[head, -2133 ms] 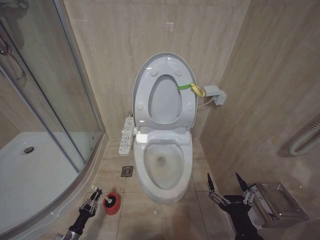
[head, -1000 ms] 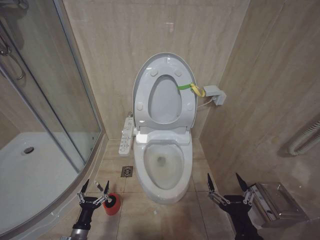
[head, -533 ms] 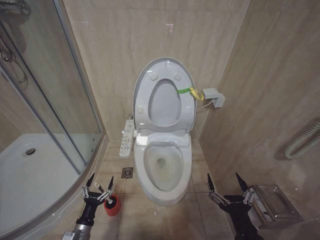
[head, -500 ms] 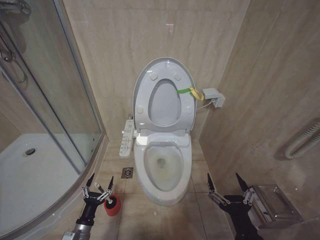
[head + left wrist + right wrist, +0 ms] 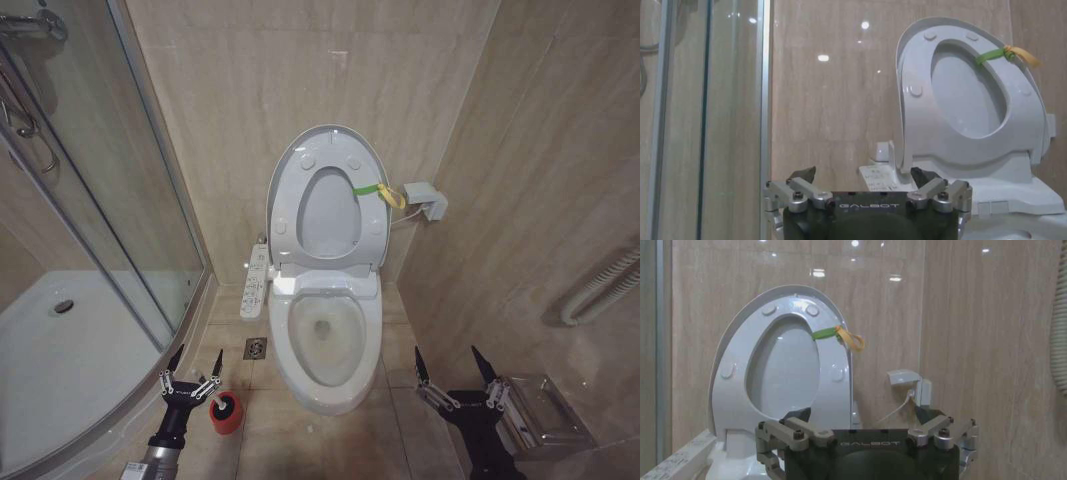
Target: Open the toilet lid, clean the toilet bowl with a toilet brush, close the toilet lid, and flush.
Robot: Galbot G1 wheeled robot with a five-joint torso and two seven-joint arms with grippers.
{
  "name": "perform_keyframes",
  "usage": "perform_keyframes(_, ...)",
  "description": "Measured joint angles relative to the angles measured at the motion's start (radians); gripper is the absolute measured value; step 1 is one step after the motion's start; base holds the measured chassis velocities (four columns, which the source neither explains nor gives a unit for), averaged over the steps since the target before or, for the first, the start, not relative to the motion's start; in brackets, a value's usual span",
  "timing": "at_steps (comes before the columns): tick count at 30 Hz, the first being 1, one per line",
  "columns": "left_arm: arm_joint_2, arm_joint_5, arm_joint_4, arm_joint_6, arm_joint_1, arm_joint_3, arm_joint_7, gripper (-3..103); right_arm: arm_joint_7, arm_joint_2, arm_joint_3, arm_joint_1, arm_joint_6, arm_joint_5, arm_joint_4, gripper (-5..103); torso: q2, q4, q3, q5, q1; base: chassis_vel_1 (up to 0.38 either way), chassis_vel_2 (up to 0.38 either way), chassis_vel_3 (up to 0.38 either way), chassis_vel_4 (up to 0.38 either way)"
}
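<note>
Compared with two seconds ago, the left claw [image 5: 190,388] has let go near the red holder [image 5: 226,413]: then its fingers were drawn together at the holder's side, and now they are spread wide with nothing between them, a little behind and to the left of the holder. The whole head view has also slid, so the toilet sits lower in the picture; this is the camera rising or tilting, not the toilet moving. I judge that the brush has been put back, so the scrubbing step looks finished and closing comes next. The toilet lid [image 5: 327,138] stands upright against the wall, with the ring seat [image 5: 325,205] raised against it, far ahead of both claws. The toilet bowl [image 5: 325,335] is open, between the two claws and in front of them. The right claw [image 5: 451,378] is also wide and empty, low on the right side of the bowl, near a metal box [image 5: 540,415] on the right wall. The toilet brush [image 5: 226,403] can be made out: I see a dark top in the holder, and a white handle. The flush control I cannot identify.
</note>
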Motion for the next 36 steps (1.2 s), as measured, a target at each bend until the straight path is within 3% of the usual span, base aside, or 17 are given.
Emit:
perform_keyframes(23,-0.003,0.007,-0.022,0.003,0.013,-0.004,-0.001,98,0.000,0.000,0.000,0.000,0.000,0.000,0.000,100,0.101,0.0000,0.060,0.0000,0.041,0.000,0.000,0.000,0.000)
perform_keyframes(36,0.000,-0.002,-0.112,0.064,0.054,0.015,-0.136,98,0.000,0.000,0.000,0.000,0.000,0.000,0.000,100,0.123,0.0000,0.073,0.0000,0.050,0.000,0.000,0.000,0.000)
